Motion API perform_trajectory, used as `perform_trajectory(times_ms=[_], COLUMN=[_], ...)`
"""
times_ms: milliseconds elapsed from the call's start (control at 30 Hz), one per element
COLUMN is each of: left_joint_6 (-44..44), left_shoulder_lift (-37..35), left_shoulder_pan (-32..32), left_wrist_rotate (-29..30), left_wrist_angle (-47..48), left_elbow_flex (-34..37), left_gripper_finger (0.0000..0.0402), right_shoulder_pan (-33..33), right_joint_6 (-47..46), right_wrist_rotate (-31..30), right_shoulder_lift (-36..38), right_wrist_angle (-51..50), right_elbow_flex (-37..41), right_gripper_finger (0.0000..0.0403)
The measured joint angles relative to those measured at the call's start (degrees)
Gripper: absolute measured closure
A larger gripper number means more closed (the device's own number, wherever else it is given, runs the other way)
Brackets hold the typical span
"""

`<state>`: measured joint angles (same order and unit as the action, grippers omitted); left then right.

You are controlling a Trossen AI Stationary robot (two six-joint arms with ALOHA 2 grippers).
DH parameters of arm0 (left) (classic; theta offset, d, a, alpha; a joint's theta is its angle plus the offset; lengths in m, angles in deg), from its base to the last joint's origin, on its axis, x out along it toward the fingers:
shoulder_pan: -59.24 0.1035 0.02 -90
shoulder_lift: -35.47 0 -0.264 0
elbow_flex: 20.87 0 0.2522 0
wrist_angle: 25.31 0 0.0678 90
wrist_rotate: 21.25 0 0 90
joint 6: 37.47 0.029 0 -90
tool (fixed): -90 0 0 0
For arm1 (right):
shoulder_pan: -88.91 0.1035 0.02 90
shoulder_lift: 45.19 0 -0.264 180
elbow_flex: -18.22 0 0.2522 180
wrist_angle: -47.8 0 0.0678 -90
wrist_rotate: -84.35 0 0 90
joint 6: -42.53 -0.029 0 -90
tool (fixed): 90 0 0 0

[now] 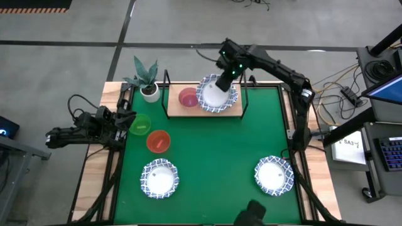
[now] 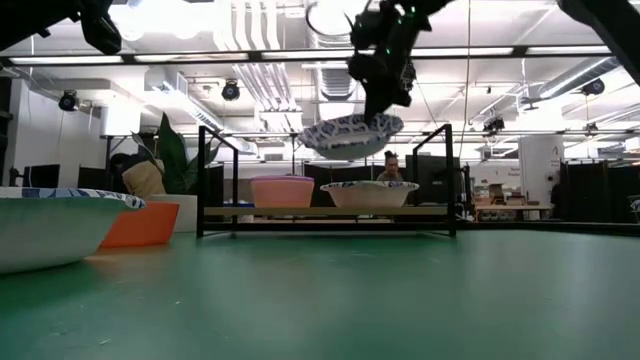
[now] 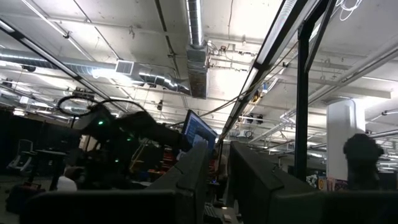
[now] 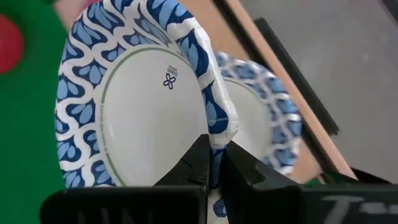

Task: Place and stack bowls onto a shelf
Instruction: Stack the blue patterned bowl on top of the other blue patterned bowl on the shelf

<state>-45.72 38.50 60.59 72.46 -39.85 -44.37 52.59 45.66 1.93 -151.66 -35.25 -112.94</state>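
1. High view: I see the right claw (image 1: 221, 84) over the shelf (image 1: 176, 110), left claw (image 1: 123, 119) idle at the table's left edge, grip untellable.
2. Low view: a blue-rimmed bowl (image 2: 350, 133) hangs tilted above a second shelf bowl (image 2: 367, 194) beside a pink bowl (image 2: 282, 191).
3. Right wrist view: claw clenched on the bowl's rim.

Right arm's fingers (image 1: 223, 80) over patterned bowl (image 1: 217, 94) on the shelf (image 1: 176, 108), beside pink bowl (image 1: 188, 97).
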Motion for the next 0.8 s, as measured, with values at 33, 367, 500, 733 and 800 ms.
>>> perform_trajectory(times_ms=[33,367,500,733,800], left_joint_6=[0.00,0.02,0.02,0.02,0.02], left_shoulder_lift=[0.00,0.00,0.00,0.00,0.00], left_shoulder_pan=[-0.01,-0.01,-0.01,-0.01,0.00], left_wrist_rotate=[0.00,0.15,0.17,0.20,0.20], left_wrist_angle=[-0.01,-0.01,0.00,0.00,0.00], left_elbow_flex=[0.00,0.00,0.00,0.00,0.00], left_gripper_finger=[0.0349,0.0349,0.0349,0.0349,0.0349], right_shoulder_pan=[-0.91,-4.97,-5.22,-5.33,-5.35], right_joint_6=[0.54,3.29,4.00,4.04,4.45], right_wrist_rotate=[-0.03,-0.07,-0.09,-3.04,-4.38], right_shoulder_lift=[-0.32,-2.39,-2.89,-3.37,-3.37], right_wrist_angle=[0.02,1.32,1.47,2.73,2.73], right_elbow_flex=[0.04,0.04,0.04,0.05,0.04], right_gripper_finger=[0.0390,0.0390,0.0384,0.0318,0.0297])
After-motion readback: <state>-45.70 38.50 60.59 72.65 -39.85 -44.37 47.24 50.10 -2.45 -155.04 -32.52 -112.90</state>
